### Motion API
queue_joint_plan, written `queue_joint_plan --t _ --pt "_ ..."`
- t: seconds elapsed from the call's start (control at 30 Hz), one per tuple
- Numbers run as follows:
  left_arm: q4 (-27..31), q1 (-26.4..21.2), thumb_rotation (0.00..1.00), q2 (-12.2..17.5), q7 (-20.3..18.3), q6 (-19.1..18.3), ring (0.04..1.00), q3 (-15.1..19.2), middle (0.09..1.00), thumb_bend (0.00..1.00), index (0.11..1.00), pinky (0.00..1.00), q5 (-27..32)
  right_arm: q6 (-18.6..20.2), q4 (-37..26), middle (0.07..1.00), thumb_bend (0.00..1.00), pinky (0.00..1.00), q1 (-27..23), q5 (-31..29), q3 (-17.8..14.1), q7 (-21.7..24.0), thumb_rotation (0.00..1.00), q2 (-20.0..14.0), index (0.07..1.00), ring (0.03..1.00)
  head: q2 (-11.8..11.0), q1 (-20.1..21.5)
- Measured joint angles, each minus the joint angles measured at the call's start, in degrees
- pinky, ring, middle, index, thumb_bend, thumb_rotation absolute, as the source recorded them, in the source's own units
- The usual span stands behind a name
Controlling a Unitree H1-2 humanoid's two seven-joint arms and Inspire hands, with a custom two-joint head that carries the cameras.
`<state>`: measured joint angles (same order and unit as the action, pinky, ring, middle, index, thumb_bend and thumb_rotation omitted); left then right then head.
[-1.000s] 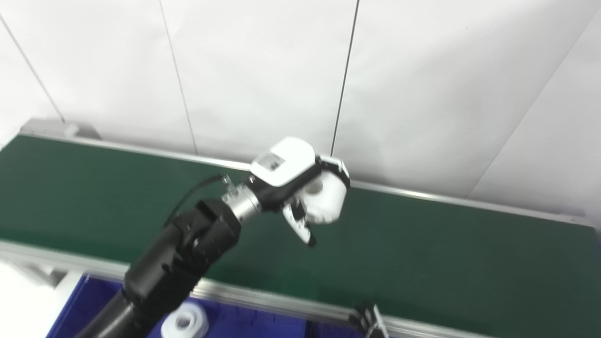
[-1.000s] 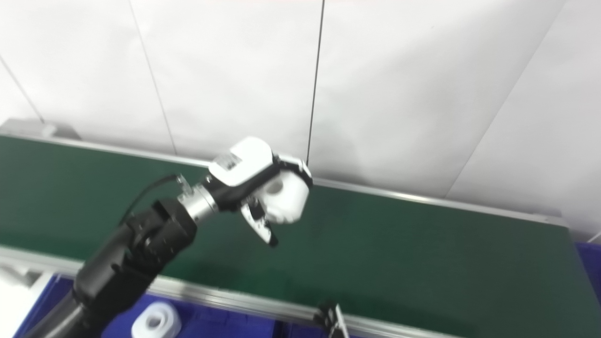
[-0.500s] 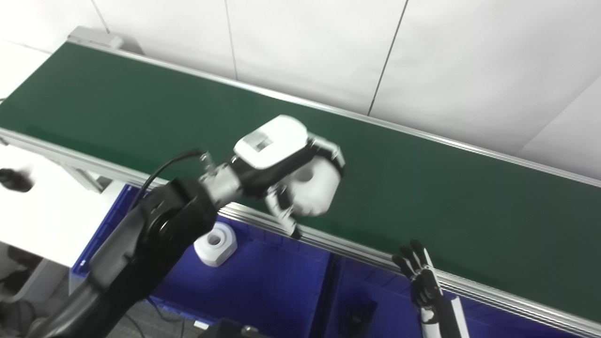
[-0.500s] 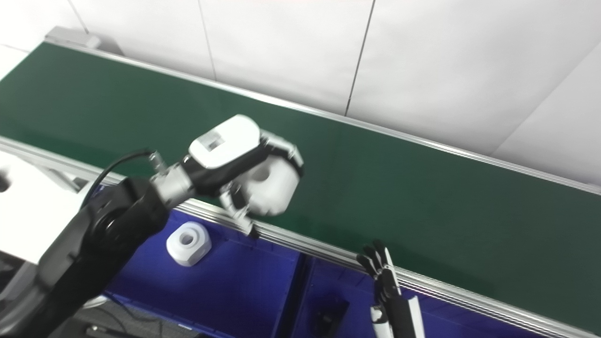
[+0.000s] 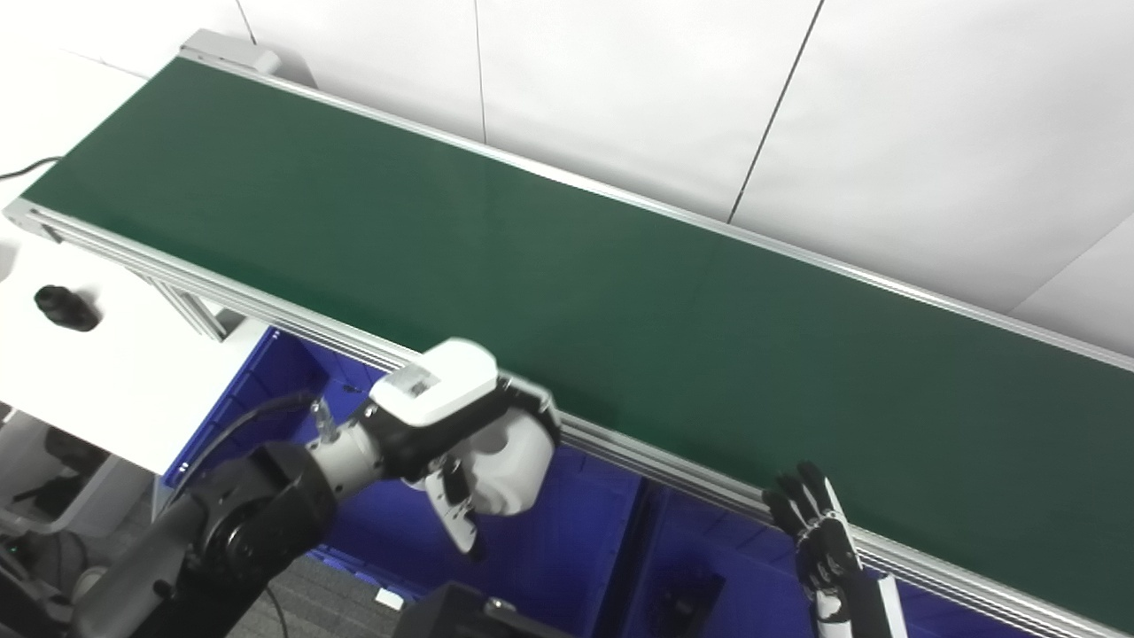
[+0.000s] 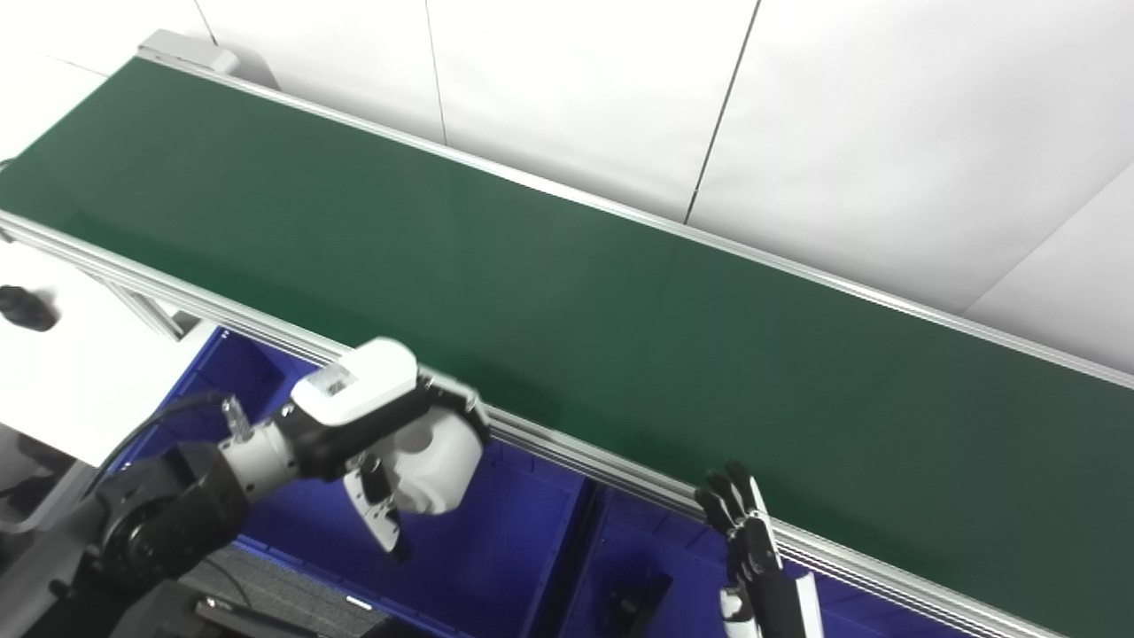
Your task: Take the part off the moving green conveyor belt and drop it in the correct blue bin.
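Looking down from the head cameras, I see my left hand (image 5: 461, 434) nearest me, its fingers (image 5: 454, 518) wrapped around the white part (image 5: 505, 465), a chunky rounded piece. The hand holds the part in the air over the left blue bin (image 5: 558, 532), just on the near side of the conveyor's aluminium rail (image 5: 673, 470). My right hand (image 5: 819, 540) is low at the bottom edge, raised upright with its dark fingers spread and holding nothing, near the rail and above the right blue bin (image 5: 709, 549); a dark object (image 6: 633, 607) lies in that bin, too unclear to identify. Beyond the rail, the green conveyor belt (image 5: 549, 275) runs diagonally from upper left to lower right. A white worktop (image 5: 89, 372) sits at left with a small black object (image 5: 64, 307) on it. White wall panels (image 5: 886, 133) stand behind the belt.
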<state>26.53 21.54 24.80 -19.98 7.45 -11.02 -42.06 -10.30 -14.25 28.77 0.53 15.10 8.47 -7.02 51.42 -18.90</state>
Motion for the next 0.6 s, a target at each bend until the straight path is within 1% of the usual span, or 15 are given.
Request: queue_joint_plan --t 0.1,0.2,0.27,0.3,0.33,0.37,0.43,0.47,0.5,0.53,0.57,0.6 --pt "-4.5 0.5 0.00 -0.8 2.1 1.8 0.274 -1.4 0.405 0.51 0.521 0.20 -2.5 0.0 0.0 0.926 0.86 0.96 0.2 -0.1 0.3 0.1 0.93 0.2 0.973 0.896 0.1 -0.2" --pt "-7.9 0.0 0.00 -2.2 5.3 3.0 0.265 -2.7 0.401 0.51 0.521 0.19 -6.1 0.0 0.0 0.929 0.86 0.96 0.2 -0.3 0.5 0.2 0.93 0.2 0.974 0.901 0.2 -0.3" --pt "-9.9 -0.7 0.00 -3.5 8.1 3.4 0.285 -3.3 0.403 0.51 0.524 0.21 -9.6 0.1 -0.1 0.928 0.85 0.96 0.2 -0.4 0.5 0.2 0.93 0.2 0.975 0.901 0.0 -0.4" --pt "-11.3 -1.1 0.00 -4.1 10.0 3.6 0.262 -3.7 0.445 0.52 0.502 0.19 -11.5 0.2 -0.1 0.925 0.86 0.96 0.2 -0.4 0.5 0.2 0.93 0.2 0.972 0.895 0.0 -0.4" --pt "-13.0 -1.7 0.00 -4.6 11.8 3.7 0.253 -4.0 0.462 0.52 0.493 0.19 -13.2 0.2 -0.2 0.924 0.86 0.96 0.1 -0.3 0.5 0.2 0.93 0.2 0.970 0.893 0.0 -0.3" --pt "-14.3 -2.3 0.00 -5.0 13.2 3.7 0.236 -4.2 0.470 0.52 0.490 0.17 -14.3 0.3 -0.2 0.923 0.86 0.96 0.1 -0.3 0.5 0.2 0.94 0.3 0.972 0.890 -0.1 -0.2" --pt "-16.1 -3.2 0.00 -5.2 14.3 3.2 0.244 -5.0 0.473 0.52 0.489 0.17 -16.8 0.5 -0.3 0.923 0.86 0.96 0.0 -0.2 0.5 0.0 0.94 0.5 0.972 0.889 0.0 -0.2" --pt "-16.4 -3.5 0.00 -5.2 14.3 2.8 0.333 -5.3 0.455 0.52 0.509 0.24 -17.7 0.9 -0.5 0.922 0.86 0.96 0.0 -0.1 0.6 0.1 0.94 0.6 0.971 0.889 -0.1 0.0" --pt "-16.5 -3.8 0.00 -5.2 13.8 1.9 0.377 -5.6 0.458 0.52 0.513 0.28 -18.6 1.0 -0.6 0.922 0.86 0.96 0.0 -0.1 0.6 0.1 0.94 0.7 0.971 0.889 -0.1 0.0" --pt "-16.4 -4.0 0.00 -5.3 12.8 0.7 0.470 -5.7 0.483 0.52 0.499 0.36 -19.1 1.1 -0.7 0.923 0.85 0.96 0.0 -0.1 0.6 0.0 0.94 0.7 0.972 0.889 0.0 0.0" --pt "-16.4 -4.1 0.04 -5.5 11.9 -0.4 0.594 -5.8 0.622 0.52 0.497 0.50 -19.7 1.2 -0.8 0.923 0.86 0.97 0.0 -0.1 0.6 0.1 0.94 0.8 0.971 0.888 0.0 0.0" --pt "-16.4 -4.1 0.06 -5.6 11.1 -1.7 0.633 -5.8 0.665 0.58 0.531 0.55 -20.4 1.2 -0.9 0.923 0.86 0.97 0.0 -0.1 0.6 0.1 0.94 0.8 0.971 0.888 0.1 0.3"
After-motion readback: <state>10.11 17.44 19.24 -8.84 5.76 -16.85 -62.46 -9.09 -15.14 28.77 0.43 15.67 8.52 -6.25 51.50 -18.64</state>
